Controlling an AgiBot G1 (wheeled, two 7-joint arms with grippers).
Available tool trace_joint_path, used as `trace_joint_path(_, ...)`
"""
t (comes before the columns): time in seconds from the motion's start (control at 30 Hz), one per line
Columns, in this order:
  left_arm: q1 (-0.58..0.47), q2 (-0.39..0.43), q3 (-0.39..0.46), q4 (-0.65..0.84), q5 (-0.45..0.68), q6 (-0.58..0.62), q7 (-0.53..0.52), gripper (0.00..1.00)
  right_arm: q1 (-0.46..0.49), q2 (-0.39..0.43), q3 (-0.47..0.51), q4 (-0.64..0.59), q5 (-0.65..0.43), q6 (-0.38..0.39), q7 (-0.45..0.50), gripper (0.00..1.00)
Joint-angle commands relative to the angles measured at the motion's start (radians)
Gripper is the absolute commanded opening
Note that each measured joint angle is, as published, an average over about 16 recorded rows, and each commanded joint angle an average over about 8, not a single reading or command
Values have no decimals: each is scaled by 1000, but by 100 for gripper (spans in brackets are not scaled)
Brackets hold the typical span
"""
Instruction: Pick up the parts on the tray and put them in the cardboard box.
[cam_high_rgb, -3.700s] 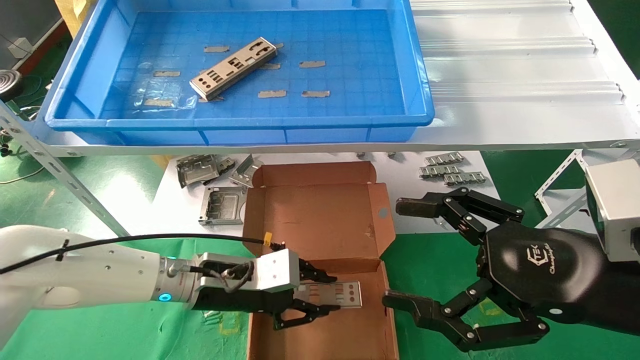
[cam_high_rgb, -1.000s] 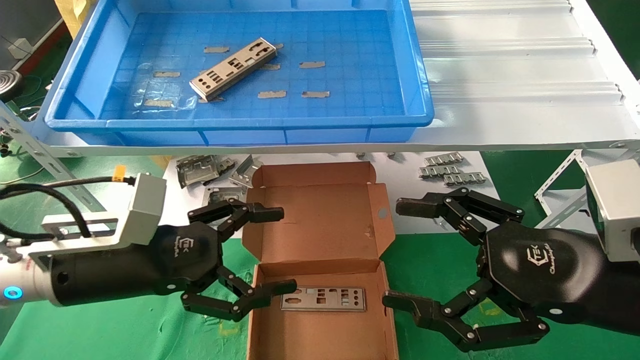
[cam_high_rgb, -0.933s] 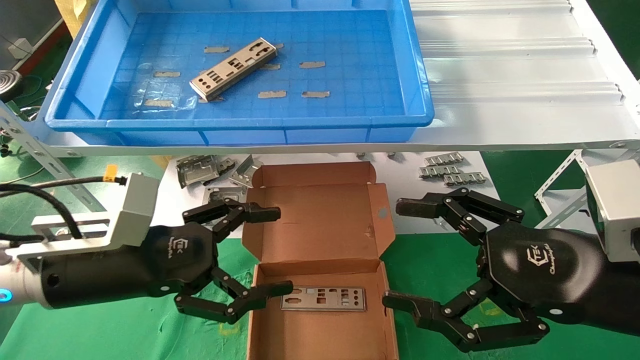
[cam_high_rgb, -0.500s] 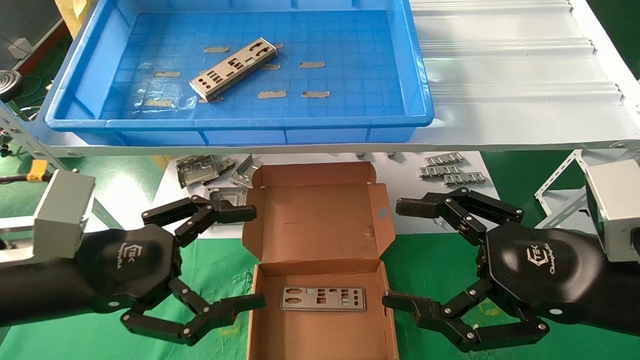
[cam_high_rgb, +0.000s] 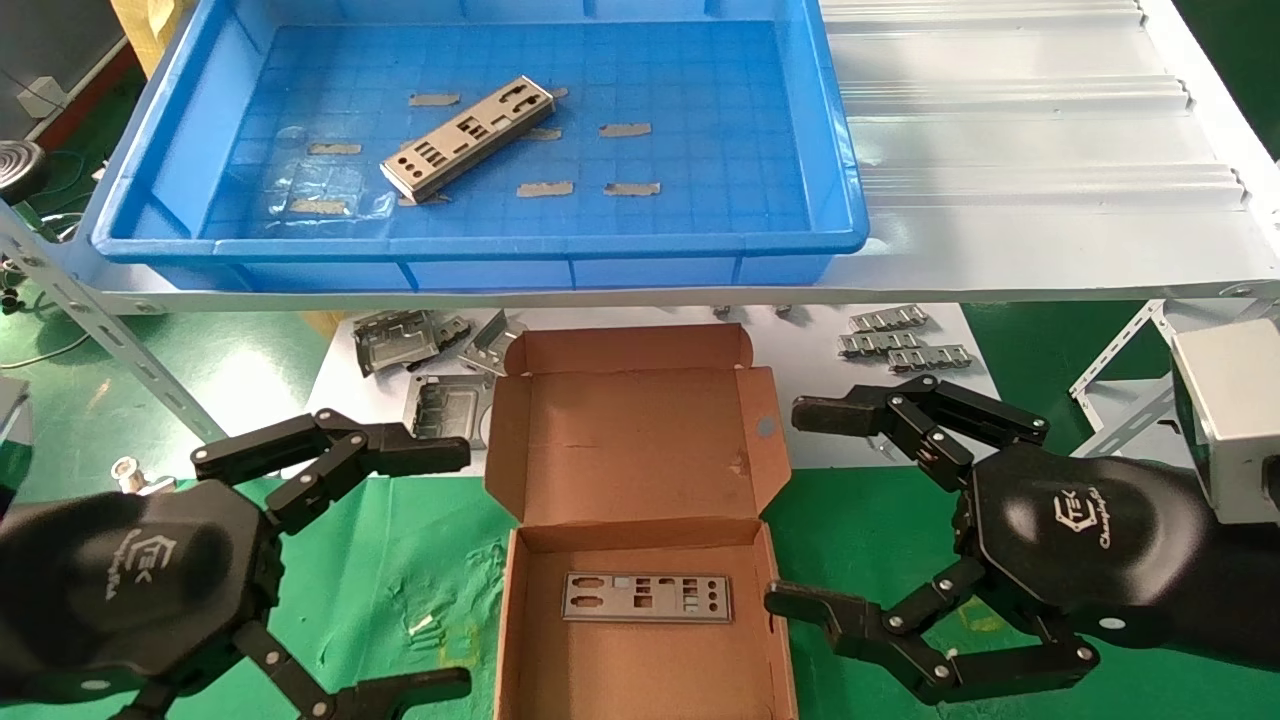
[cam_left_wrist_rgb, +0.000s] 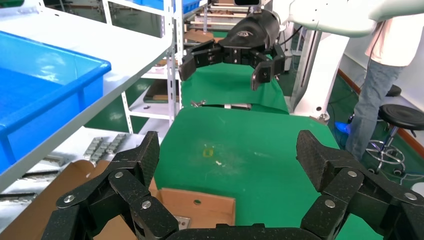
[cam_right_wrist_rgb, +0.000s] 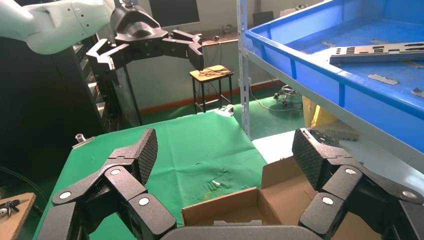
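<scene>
Head view first. Cardboard box (cam_high_rgb: 640, 520) lies open on green cloth, its lid folded back toward the shelf above. One silver part (cam_high_rgb: 646, 597) rests flat on the box floor, near the lid hinge, touching neither gripper. To the box's left, well clear of its wall, the left gripper (cam_high_rgb: 440, 570) hangs with fingers spread wide and nothing between them. To the box's right, the right gripper (cam_high_rgb: 800, 505) is also spread wide and empty, its lower fingertip just beside the box's right wall. Beyond the box, on the shelf, the blue tray (cam_high_rgb: 840, 170) holds a second part (cam_high_rgb: 468, 136) lying diagonally toward its left half, among grey tape scraps (cam_high_rgb: 545, 188). Squarish grey metal pieces (cam_high_rgb: 420, 365) lie just beyond the box's left corner; ridged strips (cam_high_rgb: 905, 340) lie beyond its right corner.

Left wrist view: both spread fingers (cam_left_wrist_rgb: 135, 172) frame open green cloth, with a corner of the box (cam_left_wrist_rgb: 200, 210) beneath and the right gripper (cam_left_wrist_rgb: 225, 67) far across.

Right wrist view: spread fingers (cam_right_wrist_rgb: 137, 160) frame the box edge (cam_right_wrist_rgb: 225, 207); the tray (cam_right_wrist_rgb: 320, 75) sits above the box, its part (cam_right_wrist_rgb: 380, 52) lying inside.
</scene>
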Motion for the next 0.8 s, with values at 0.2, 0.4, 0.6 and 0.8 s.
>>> trace_joint_path(0.2,5,-7,-5,-10,-6,0,-3,100,0,0,0,0,0,0,0,100)
trace_joint_path(0.4,1,-2,-1,-2,-1,0,-2,100,0,0,0,0,0,0,0,100)
trace_joint_path(0.6,-1,2,1,3,1,0,0,100,0,0,0,0,0,0,0,100)
trace_joint_path(0.8,-2,4,3,6,3,0,0,100,0,0,0,0,0,0,0,100)
